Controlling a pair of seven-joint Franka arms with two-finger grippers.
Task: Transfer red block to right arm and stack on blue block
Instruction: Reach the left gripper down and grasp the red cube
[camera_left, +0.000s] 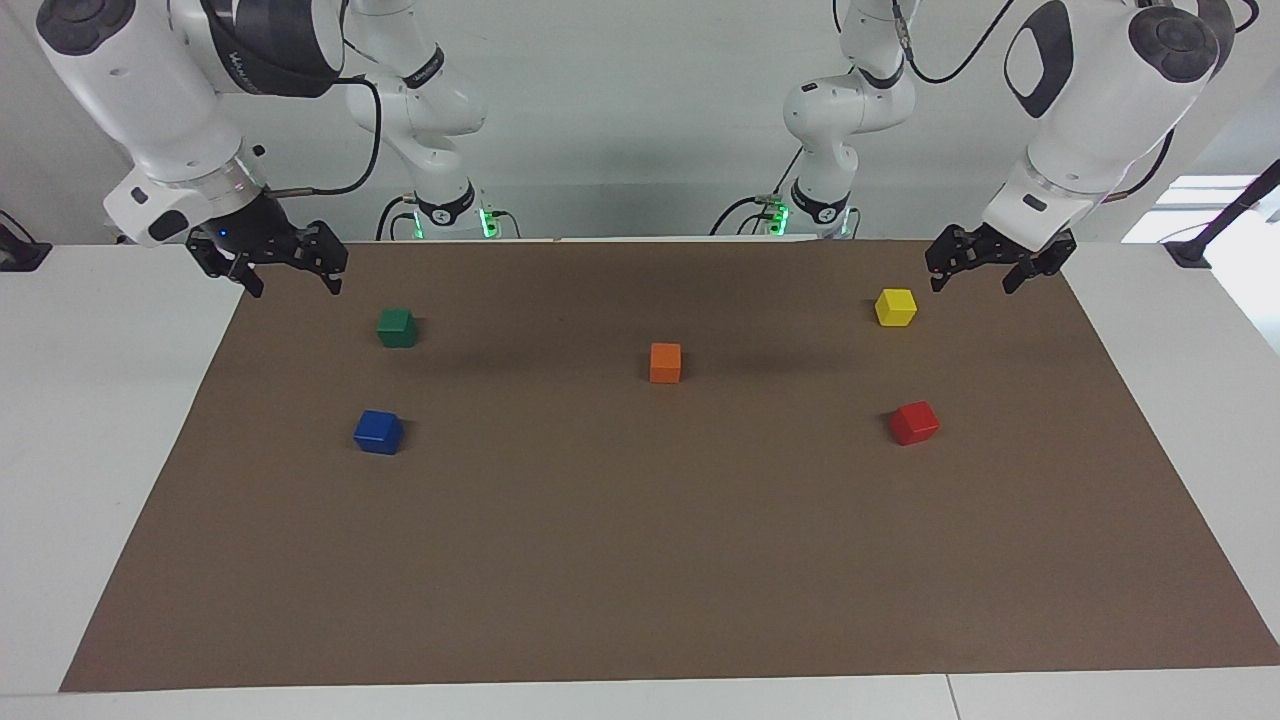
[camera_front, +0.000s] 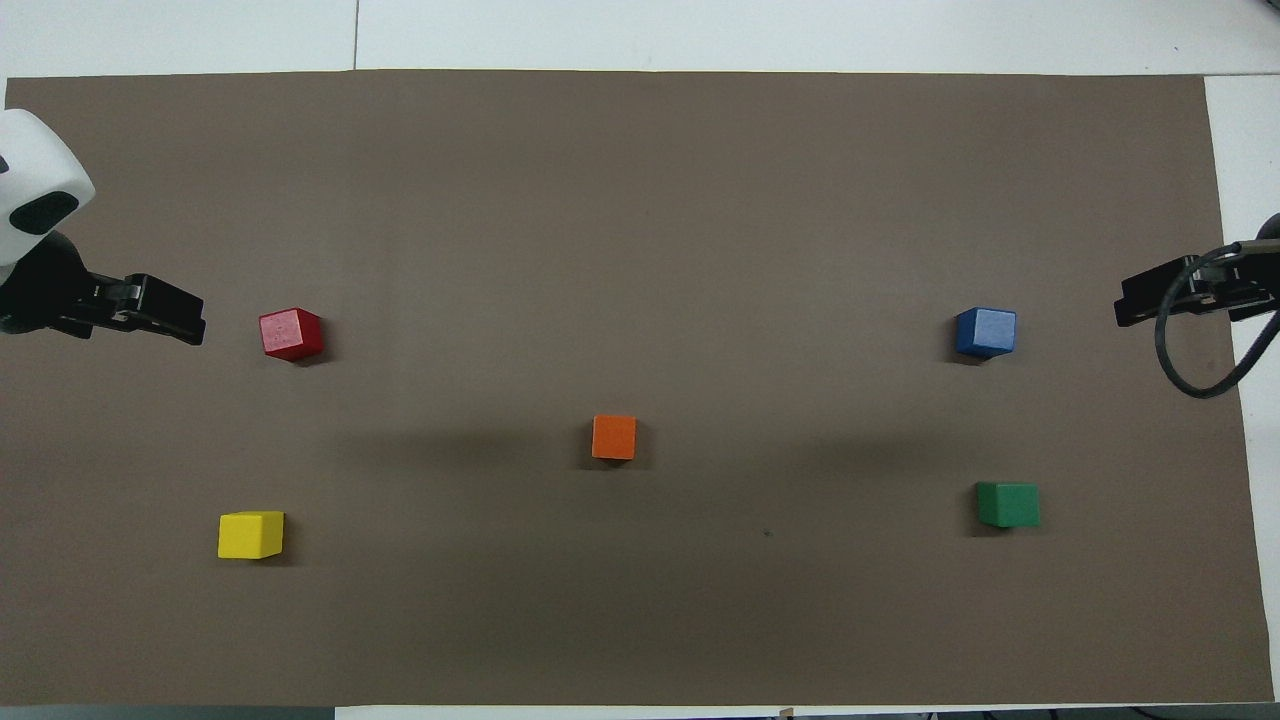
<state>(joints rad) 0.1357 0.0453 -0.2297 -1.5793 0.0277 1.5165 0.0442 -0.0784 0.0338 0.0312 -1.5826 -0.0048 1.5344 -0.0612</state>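
Mat (camera_left: 640, 560) is lying on the desk (camera_left: 100, 400), with five blocks sitting on it, all well apart. Orange block (camera_left: 665, 362) is sitting mid-mat. Red block (camera_left: 914, 422) and yellow block (camera_left: 895, 307) are sitting toward the left arm's end, yellow nearer to the robots. Blue block (camera_left: 378, 432) and green block (camera_left: 397, 327) are sitting toward the right arm's end, green nearer to the robots. Left gripper (camera_left: 972, 283) is hanging over the mat's edge at the left arm's end, and right gripper (camera_left: 292, 285) over the edge at the right arm's end.
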